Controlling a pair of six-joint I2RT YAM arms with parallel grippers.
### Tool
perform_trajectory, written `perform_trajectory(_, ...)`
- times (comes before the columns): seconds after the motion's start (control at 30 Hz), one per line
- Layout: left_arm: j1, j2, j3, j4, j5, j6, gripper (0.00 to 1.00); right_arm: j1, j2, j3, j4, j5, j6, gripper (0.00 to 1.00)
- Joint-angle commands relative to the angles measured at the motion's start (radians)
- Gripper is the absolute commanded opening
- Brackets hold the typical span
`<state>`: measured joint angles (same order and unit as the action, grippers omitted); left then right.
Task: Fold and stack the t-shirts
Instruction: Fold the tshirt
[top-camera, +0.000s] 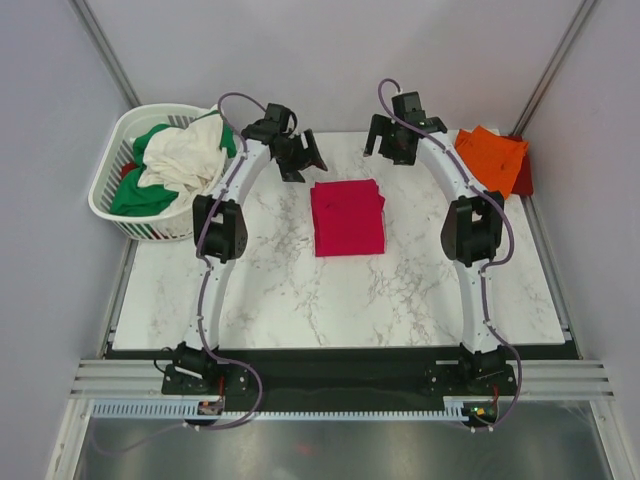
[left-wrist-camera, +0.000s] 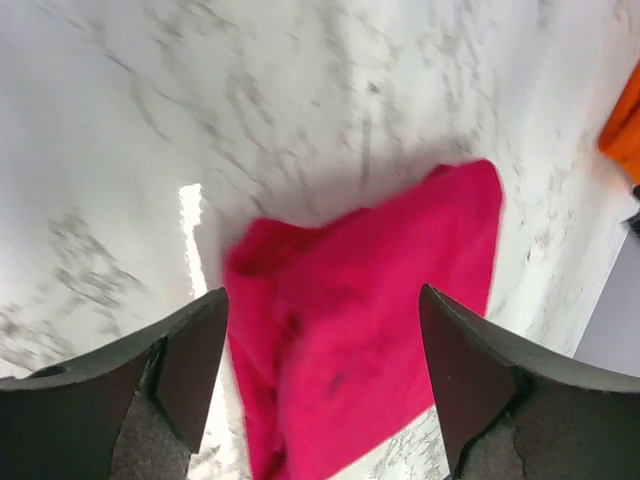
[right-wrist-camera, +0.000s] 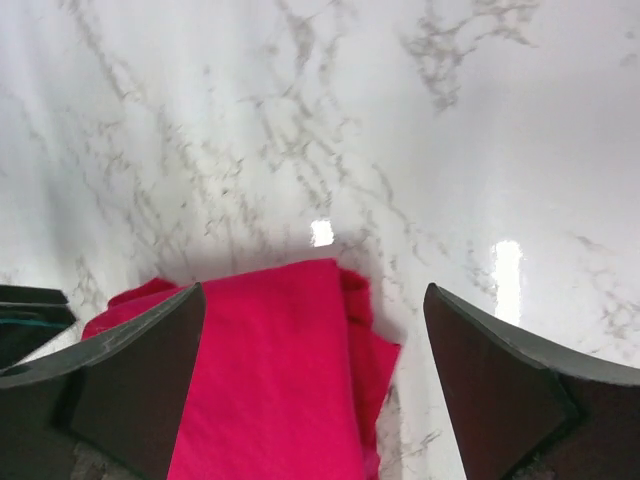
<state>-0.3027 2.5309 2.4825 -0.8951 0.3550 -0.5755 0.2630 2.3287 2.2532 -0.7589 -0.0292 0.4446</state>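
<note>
A crimson-pink t-shirt (top-camera: 348, 217) lies folded into a rectangle on the marble table (top-camera: 300, 300), at the middle back. It also shows in the left wrist view (left-wrist-camera: 370, 310) and the right wrist view (right-wrist-camera: 270, 380). My left gripper (top-camera: 300, 160) hangs open and empty above the table just left of the shirt's far edge. My right gripper (top-camera: 392, 143) hangs open and empty to the shirt's far right. An orange t-shirt (top-camera: 492, 157) lies folded at the far right on a dark red one (top-camera: 523, 172). Green (top-camera: 140, 195) and cream-white (top-camera: 185, 158) shirts fill the basket.
The white slatted basket (top-camera: 115, 205) stands on the table's far left corner. Grey walls close in the back and both sides. Both arm bases sit at the near edge on a black strip (top-camera: 340, 365).
</note>
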Motion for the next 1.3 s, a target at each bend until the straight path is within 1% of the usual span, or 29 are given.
perform_trajectory(0.0, 0.063, 0.002, 0.116, -0.022, 0.115, -0.02, 0.84, -0.054, 0.032, 0.164, -0.057, -0.006, 0.049, 0.98)
perform_trajectory(0.03, 0.071, -0.024, 0.095, -0.016, 0.098, -0.018, 0.85, -0.054, -0.004, 0.151, -0.045, -0.006, 0.025, 0.98)
perform_trajectory(0.07, 0.071, -0.091, 0.066, 0.002, 0.078, 0.002, 0.85, -0.054, -0.031, 0.122, -0.028, -0.012, 0.011, 0.98)
perform_trajectory(0.1, 0.068, -0.127, 0.005, 0.01, 0.028, 0.014, 0.85, -0.053, -0.061, 0.026, 0.022, -0.023, -0.004, 0.98)
perform_trajectory(0.13, 0.062, -0.156, -0.025, 0.016, 0.003, 0.026, 0.83, -0.054, -0.096, -0.034, 0.051, -0.04, -0.018, 0.98)
perform_trajectory(0.17, 0.057, -0.191, -0.055, 0.021, -0.023, 0.054, 0.82, -0.053, -0.168, -0.096, 0.079, -0.047, -0.033, 0.98)
perform_trajectory(0.2, 0.051, -0.242, -0.103, 0.025, -0.068, 0.068, 0.81, -0.054, -0.205, -0.218, 0.139, -0.064, -0.038, 0.98)
perform_trajectory(0.23, 0.037, -0.266, -0.126, 0.028, -0.079, 0.089, 0.79, -0.053, -0.269, -0.28, 0.173, -0.125, -0.041, 0.98)
perform_trajectory(0.27, 0.027, -0.285, -0.148, 0.033, -0.088, 0.098, 0.78, -0.054, -0.296, -0.335, 0.202, -0.156, -0.043, 0.97)
perform_trajectory(0.3, 0.016, -0.317, -0.189, 0.042, -0.085, 0.111, 0.77, -0.053, -0.32, -0.428, 0.248, -0.199, -0.043, 0.92)
perform_trajectory(0.33, -0.008, -0.328, -0.206, 0.05, -0.079, 0.12, 0.74, -0.053, -0.359, -0.472, 0.266, -0.237, -0.041, 0.89)
perform_trajectory(0.37, -0.022, -0.333, -0.233, 0.053, -0.073, 0.14, 0.73, -0.051, -0.377, -0.513, 0.294, -0.308, -0.034, 0.85)
perform_trajectory(0.4, -0.038, -0.337, -0.243, 0.061, -0.059, 0.147, 0.73, -0.053, -0.391, -0.587, 0.303, -0.334, -0.027, 0.73)
perform_trajectory(0.43, -0.064, -0.334, -0.25, 0.062, -0.053, 0.158, 0.72, -0.051, -0.422, -0.627, 0.32, -0.359, -0.02, 0.64)
perform_trajectory(0.47, -0.075, -0.33, -0.255, 0.065, -0.047, 0.16, 0.71, -0.053, -0.44, -0.671, 0.346, -0.391, -0.008, 0.52)
perform_trajectory(0.5, -0.085, -0.324, -0.26, 0.07, -0.044, 0.163, 0.71, -0.051, -0.457, -0.763, 0.413, -0.443, 0.026, 0.3)
perform_trajectory(0.53, -0.102, -0.301, -0.26, 0.074, -0.042, 0.161, 0.7, -0.051, -0.488, -0.805, 0.447, -0.471, 0.04, 0.2)
perform_trajectory(0.57, -0.105, -0.288, -0.258, 0.076, -0.041, 0.155, 0.69, -0.048, -0.496, -0.843, 0.479, -0.491, 0.055, 0.13)
perform_trajectory(0.6, -0.108, -0.276, -0.257, 0.079, -0.037, 0.148, 0.68, -0.044, -0.5, -0.895, 0.513, -0.518, 0.065, 0.02)
perform_trajectory(0.63, -0.108, -0.252, -0.255, 0.085, -0.034, 0.132, 0.66, -0.041, -0.5, -0.917, 0.52, -0.526, 0.068, 0.0)
perform_trajectory(0.77, -0.11, -0.201, -0.255, 0.099, -0.03, 0.124, 0.65, -0.028, -0.488, -1.003, 0.532, -0.546, 0.051, 0.0)
perform_trajectory(0.93, -0.11, -0.163, -0.263, 0.102, -0.096, 0.155, 0.63, -0.028, -0.499, -1.09, 0.532, -0.531, 0.039, 0.0)
perform_trajectory(0.97, -0.108, -0.149, -0.261, 0.102, -0.106, 0.16, 0.63, -0.027, -0.505, -1.104, 0.527, -0.528, 0.034, 0.01)
perform_trajectory(1.0, -0.107, -0.138, -0.26, 0.102, -0.122, 0.166, 0.63, -0.028, -0.523, -1.136, 0.527, -0.523, 0.032, 0.07)
perform_trajectory(1.13, -0.098, -0.095, -0.243, 0.102, -0.151, 0.181, 0.63, -0.027, -0.561, -1.228, 0.521, -0.488, 0.019, 0.15)
perform_trajectory(1.17, -0.096, -0.086, -0.238, 0.102, -0.154, 0.183, 0.63, -0.027, -0.568, -1.245, 0.518, -0.479, 0.016, 0.19)
perform_trajectory(1.27, -0.088, -0.058, -0.212, 0.102, -0.172, 0.192, 0.63, -0.027, -0.583, -1.296, 0.517, -0.46, 0.009, 0.21)
